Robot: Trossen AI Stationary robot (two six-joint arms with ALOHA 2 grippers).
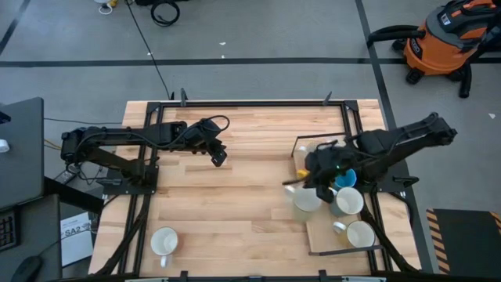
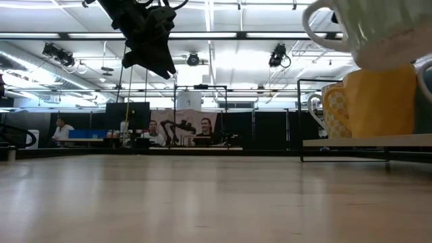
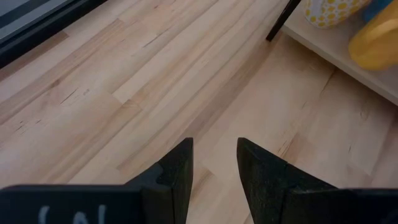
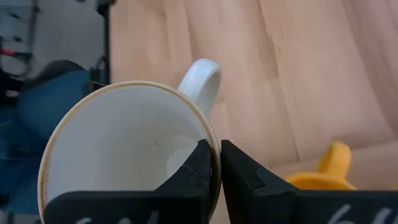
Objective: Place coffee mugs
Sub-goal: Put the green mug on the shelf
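Mugs, small handled ceramic ones in white and cream, crowd the thin wooden tray [image 1: 325, 235] at the right of the pale plank table [image 1: 243, 172], next to a yellow-orange mug [image 2: 379, 102] and a bright blue mug [image 1: 347, 178]. One white mug [image 1: 165, 242] stands alone near the table's front left corner, probably already placed. The right pincer [image 4: 214, 163] is clenched on the rim of a cream mug [image 4: 127, 146], one finger inside the wall and one outside, so the mug hangs lifted above the tray. The left pincer [image 3: 214, 162] hangs released and empty over bare table. Only the low view shows the lift; only the right wrist view shows the rim grip.
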